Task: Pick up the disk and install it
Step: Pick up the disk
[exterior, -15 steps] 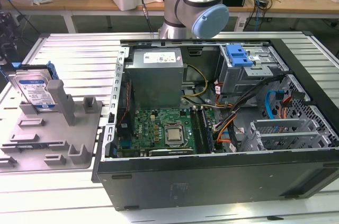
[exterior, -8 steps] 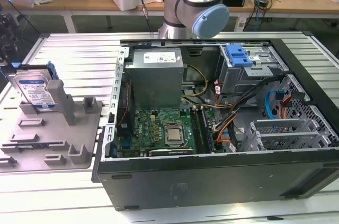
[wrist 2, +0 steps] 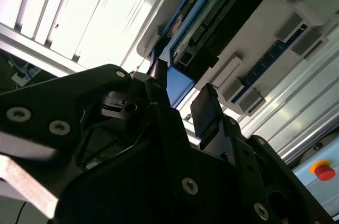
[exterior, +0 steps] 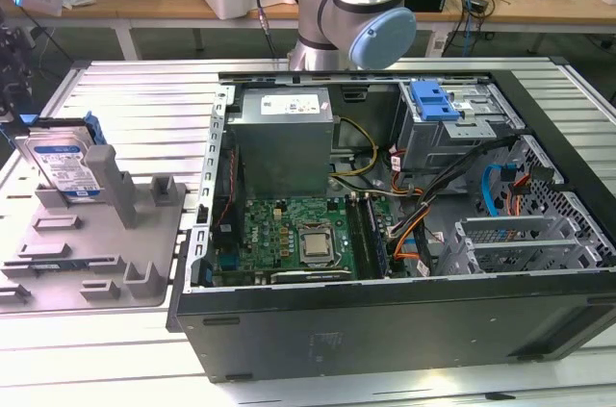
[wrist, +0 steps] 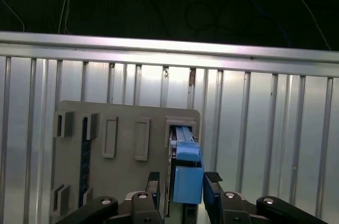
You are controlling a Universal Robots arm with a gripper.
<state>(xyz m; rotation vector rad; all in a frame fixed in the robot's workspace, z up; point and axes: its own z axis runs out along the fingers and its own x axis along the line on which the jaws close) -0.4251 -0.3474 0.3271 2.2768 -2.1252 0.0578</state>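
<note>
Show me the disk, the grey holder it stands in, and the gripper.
disk [exterior: 60, 168]: exterior view, on its white-and-blue label.
grey holder [exterior: 159, 234]: exterior view, on a bare part of its base plate.
gripper [wrist: 183, 179]: first wrist view, midway between its open fingertips, which sit either side of the disk's blue carrier.

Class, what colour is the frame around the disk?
Blue; the disk shows it best in the first wrist view.

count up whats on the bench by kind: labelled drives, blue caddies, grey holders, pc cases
disk, standing in the holder: 1
blue caddy, in the case's drive bay: 1
grey holder: 1
open pc case: 1
total: 4
</note>
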